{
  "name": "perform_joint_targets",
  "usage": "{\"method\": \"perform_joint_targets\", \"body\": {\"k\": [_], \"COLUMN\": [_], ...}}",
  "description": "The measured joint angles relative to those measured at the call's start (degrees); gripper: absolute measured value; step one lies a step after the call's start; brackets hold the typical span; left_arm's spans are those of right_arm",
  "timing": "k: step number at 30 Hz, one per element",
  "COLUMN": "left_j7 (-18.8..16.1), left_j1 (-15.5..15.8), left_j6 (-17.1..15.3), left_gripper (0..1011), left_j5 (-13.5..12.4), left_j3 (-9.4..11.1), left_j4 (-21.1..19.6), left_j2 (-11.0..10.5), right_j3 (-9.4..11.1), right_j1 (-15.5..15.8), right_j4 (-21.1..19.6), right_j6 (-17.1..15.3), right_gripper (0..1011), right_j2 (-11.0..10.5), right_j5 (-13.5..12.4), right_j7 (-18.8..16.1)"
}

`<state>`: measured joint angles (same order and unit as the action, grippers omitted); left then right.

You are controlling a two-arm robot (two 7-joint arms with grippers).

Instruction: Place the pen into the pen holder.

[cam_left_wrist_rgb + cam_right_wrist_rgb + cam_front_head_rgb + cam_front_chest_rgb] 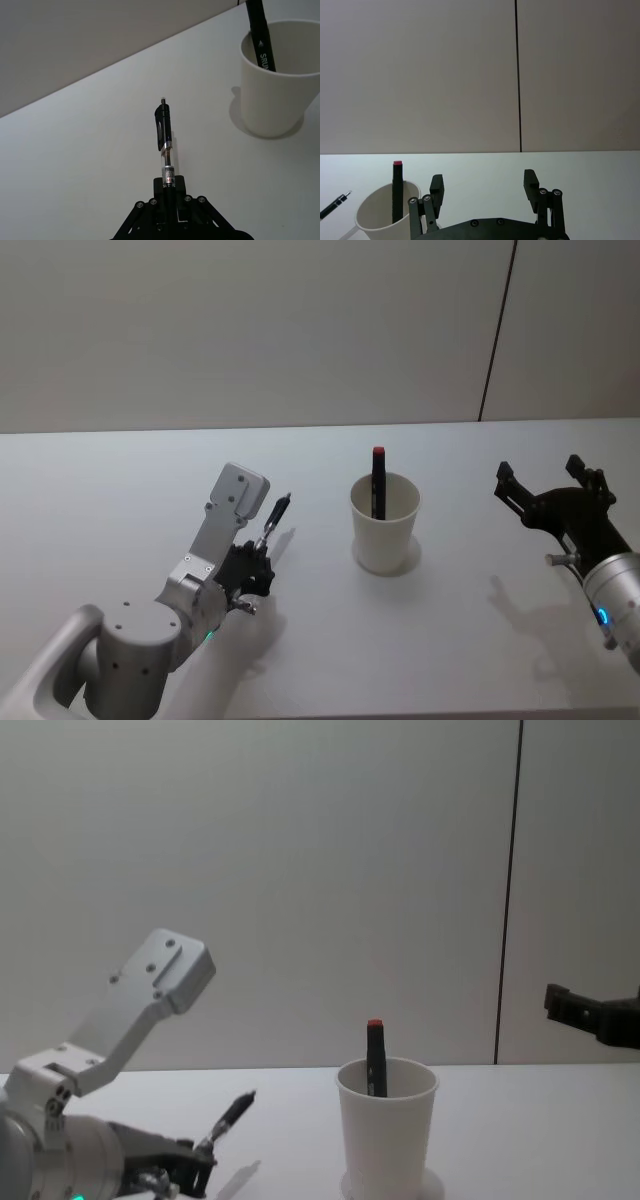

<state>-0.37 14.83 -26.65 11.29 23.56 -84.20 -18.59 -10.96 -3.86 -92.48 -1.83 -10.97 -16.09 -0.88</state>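
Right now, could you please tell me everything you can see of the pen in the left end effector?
The pen is slim, with a black clipped upper part, a clear and metallic-looking barrel and a small tip. The left end effector grips its lower end. It tilts up and forward, clear of the table, left of the pen holder and apart from it. The open right end effector is far off.

The left arm (140, 635) comes in from the lower left side and is bent, with its white wrist part (232, 502) standing up at a slant. The left gripper (262, 545) sits low and points forward and a little to the right. Its fingers are closed on one end of a pen (274, 520), which sticks out forward and upward. The right gripper (540, 480) hangs raised on the right side, its two fingers spread wide apart.
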Motion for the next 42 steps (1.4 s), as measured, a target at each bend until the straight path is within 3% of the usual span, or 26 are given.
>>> {"method": "perform_joint_targets", "body": {"k": [11, 27, 42], "left_j7": [-1.44, -1.90, 2.18], "left_j1": [-1.39, -2.00, 0.62], "left_j6": [7.15, 20.56, 36.31], "left_gripper": [136, 136, 136], "left_j5": [-2.42, -7.68, -12.04], "left_j3": [0.02, 0.36, 0.60], "left_j4": [-2.43, -3.66, -0.32], "left_j2": [-0.50, -0.33, 1.52], "right_j3": [0.00, 0.00, 0.00], "right_j1": [0.00, 0.00, 0.00], "right_j4": [0.00, 0.00, 0.00], "right_j6": [0.00, 0.00, 0.00], "right_gripper": [1002, 1002, 1002], "right_j2": [0.00, 0.00, 0.00], "right_j5": [0.00, 0.00, 0.00], "right_j7": [0.00, 0.00, 0.00]}}
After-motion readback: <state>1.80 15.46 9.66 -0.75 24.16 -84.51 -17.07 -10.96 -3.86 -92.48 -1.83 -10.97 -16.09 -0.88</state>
